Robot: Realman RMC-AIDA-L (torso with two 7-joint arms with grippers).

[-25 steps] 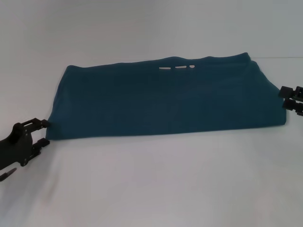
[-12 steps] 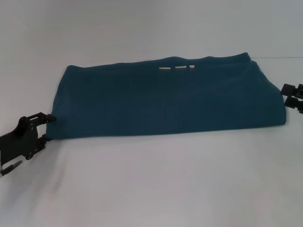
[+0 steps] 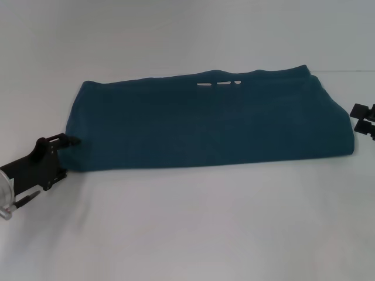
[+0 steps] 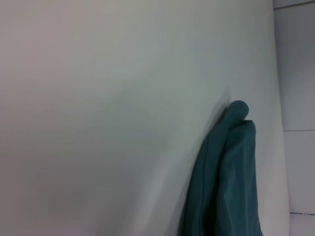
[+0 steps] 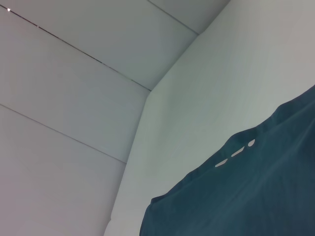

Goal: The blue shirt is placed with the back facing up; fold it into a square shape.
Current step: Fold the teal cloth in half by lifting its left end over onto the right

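The blue shirt point(image 3: 205, 126) lies on the white table point(image 3: 187, 222) as a wide folded band, long side running left to right. Its folded edge also shows in the left wrist view point(image 4: 231, 182) and its far edge in the right wrist view point(image 5: 246, 196). My left gripper point(image 3: 65, 157) is at the shirt's near left corner, open, one finger over the cloth edge and the other low beside it. My right gripper point(image 3: 358, 119) stands open just off the shirt's right end, not touching the cloth.
Small pale slits point(image 3: 218, 83) show along the shirt's far edge. White table surface stretches in front of the shirt and behind it. A pale panelled wall point(image 5: 74, 98) rises beyond the table.
My left gripper has moved right, onto the shirt's near left corner. My right gripper has drifted slightly right, away from the cloth. The shirt's near left corner has been pushed in slightly to the right; the rest has not shifted.
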